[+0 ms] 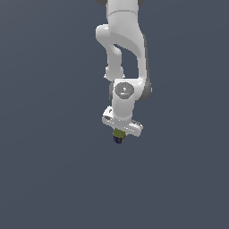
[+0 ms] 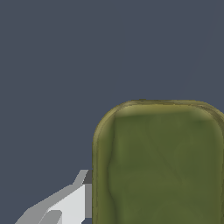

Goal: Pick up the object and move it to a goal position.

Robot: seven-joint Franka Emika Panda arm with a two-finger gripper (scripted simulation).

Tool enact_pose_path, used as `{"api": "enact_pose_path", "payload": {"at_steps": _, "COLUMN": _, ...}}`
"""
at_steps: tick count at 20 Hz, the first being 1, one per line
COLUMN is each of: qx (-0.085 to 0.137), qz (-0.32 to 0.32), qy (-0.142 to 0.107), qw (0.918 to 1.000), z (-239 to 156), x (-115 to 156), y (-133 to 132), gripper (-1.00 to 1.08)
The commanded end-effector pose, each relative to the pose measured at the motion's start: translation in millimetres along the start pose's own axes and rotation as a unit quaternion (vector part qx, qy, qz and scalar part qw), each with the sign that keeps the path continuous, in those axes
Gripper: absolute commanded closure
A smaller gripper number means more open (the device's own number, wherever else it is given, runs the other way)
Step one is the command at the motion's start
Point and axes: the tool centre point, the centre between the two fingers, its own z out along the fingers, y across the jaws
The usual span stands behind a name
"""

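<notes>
The object (image 1: 118, 135) is a small olive-green item with a dark navy-blue end; it sticks out just below the white hand in the exterior view. The gripper (image 1: 119, 134) points down and its fingers are hidden behind the hand and the object. In the wrist view the object's olive-green face (image 2: 159, 166) fills much of the frame, very close to the camera, and one white finger (image 2: 72, 203) lies against its side. The other finger is out of view. The object appears held between the fingers.
The white arm (image 1: 125, 49) comes down from the top of the exterior view. The ground (image 1: 44, 179) is a plain dark blue-grey surface with nothing else on it in view.
</notes>
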Motion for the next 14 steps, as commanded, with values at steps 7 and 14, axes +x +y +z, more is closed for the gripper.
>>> {"api": "enact_pose_path", "payload": {"at_steps": 7, "qx": 0.000, "qz": 0.000, "qy": 0.000, "qw": 1.0000, "z": -15.1, "x": -6.3, "y": -3.3, "gripper": 1.08}}
{"api": "enact_pose_path", "payload": {"at_steps": 14, "qx": 0.000, "qz": 0.000, "qy": 0.000, "qw": 1.0000, "z": -54.7, "x": -22.4, "y": -11.4, "gripper": 1.08}}
